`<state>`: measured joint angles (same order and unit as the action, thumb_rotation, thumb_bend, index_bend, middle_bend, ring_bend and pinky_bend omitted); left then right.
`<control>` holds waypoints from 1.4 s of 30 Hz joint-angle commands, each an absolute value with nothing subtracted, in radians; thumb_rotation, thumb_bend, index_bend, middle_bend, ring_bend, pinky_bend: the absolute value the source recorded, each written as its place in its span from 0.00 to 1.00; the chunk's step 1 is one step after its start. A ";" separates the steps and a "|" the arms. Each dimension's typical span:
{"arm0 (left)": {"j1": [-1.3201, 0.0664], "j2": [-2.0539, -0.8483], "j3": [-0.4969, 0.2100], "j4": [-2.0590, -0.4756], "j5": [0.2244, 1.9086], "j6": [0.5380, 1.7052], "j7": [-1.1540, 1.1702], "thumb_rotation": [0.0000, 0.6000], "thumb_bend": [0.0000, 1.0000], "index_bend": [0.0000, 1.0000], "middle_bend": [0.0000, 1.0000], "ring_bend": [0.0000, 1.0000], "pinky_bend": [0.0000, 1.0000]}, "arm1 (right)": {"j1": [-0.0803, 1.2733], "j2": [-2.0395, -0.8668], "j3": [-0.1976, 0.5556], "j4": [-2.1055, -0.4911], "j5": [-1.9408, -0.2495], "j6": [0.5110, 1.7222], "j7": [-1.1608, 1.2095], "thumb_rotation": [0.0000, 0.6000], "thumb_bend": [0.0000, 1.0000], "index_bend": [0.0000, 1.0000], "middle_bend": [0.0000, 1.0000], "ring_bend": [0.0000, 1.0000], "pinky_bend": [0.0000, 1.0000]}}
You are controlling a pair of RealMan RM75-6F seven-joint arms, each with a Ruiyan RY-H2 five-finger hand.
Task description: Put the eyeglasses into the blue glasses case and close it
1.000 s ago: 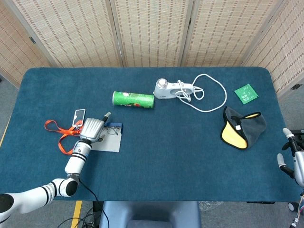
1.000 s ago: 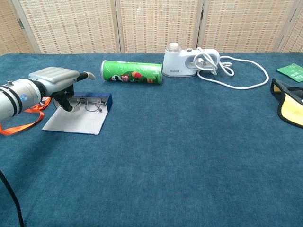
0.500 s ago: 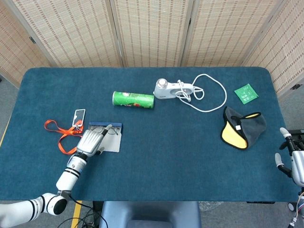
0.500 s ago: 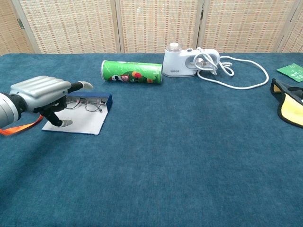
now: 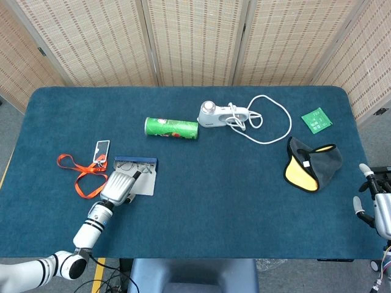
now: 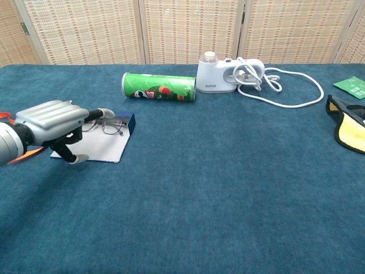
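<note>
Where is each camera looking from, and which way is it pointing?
Head view: sits high up and looks steeply down on the whole table; the left robot hand with its arm shows at lower left, the right robot hand at the right edge.
Chest view: sits low at the table's near edge and looks across it toward the screens; only the left robot hand shows.
Both show the left robot hand, the eyeglasses on the open blue glasses case and the green can.

A blue-covered table (image 5: 201, 201) stands before woven folding screens (image 5: 195, 39), with grey floor (image 5: 9, 131) beside it.
</note>
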<state>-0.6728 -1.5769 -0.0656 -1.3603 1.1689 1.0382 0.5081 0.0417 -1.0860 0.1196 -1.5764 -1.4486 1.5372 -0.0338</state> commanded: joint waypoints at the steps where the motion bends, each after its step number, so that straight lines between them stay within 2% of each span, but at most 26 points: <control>1: -0.663 -1.564 -0.064 -1.365 1.167 1.043 0.506 1.00 0.33 0.04 1.00 1.00 1.00 | 0.043 -1.087 0.120 -1.577 -1.450 1.536 -0.035 1.00 0.46 0.09 0.48 0.38 0.24; 7: -0.642 -1.543 -0.059 -1.364 1.172 1.049 0.489 1.00 0.33 0.04 1.00 1.00 1.00 | 0.047 -1.088 0.121 -1.582 -1.452 1.534 -0.044 1.00 0.46 0.09 0.48 0.38 0.24; 13: -0.632 -1.550 -0.051 -1.327 1.194 1.052 0.478 1.00 0.25 0.04 1.00 1.00 1.00 | 0.048 -1.085 0.121 -1.592 -1.454 1.537 -0.054 1.00 0.46 0.09 0.48 0.38 0.24; 28: -0.624 -1.576 -0.071 -1.236 1.194 1.028 0.441 1.00 0.25 0.04 1.00 1.00 1.00 | 0.044 -1.080 0.120 -1.611 -1.455 1.549 -0.073 1.00 0.46 0.09 0.48 0.38 0.24; 42: -0.616 -1.570 -0.072 -1.252 1.185 1.010 0.460 1.00 0.24 0.04 1.00 1.00 1.00 | 0.043 -1.082 0.119 -1.611 -1.455 1.549 -0.074 1.00 0.46 0.09 0.48 0.38 0.24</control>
<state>-0.6161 -1.5710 -0.0720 -1.2500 1.1857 1.0115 0.4588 0.0434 -1.0820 0.1188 -1.6109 -1.4546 1.5488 -0.0738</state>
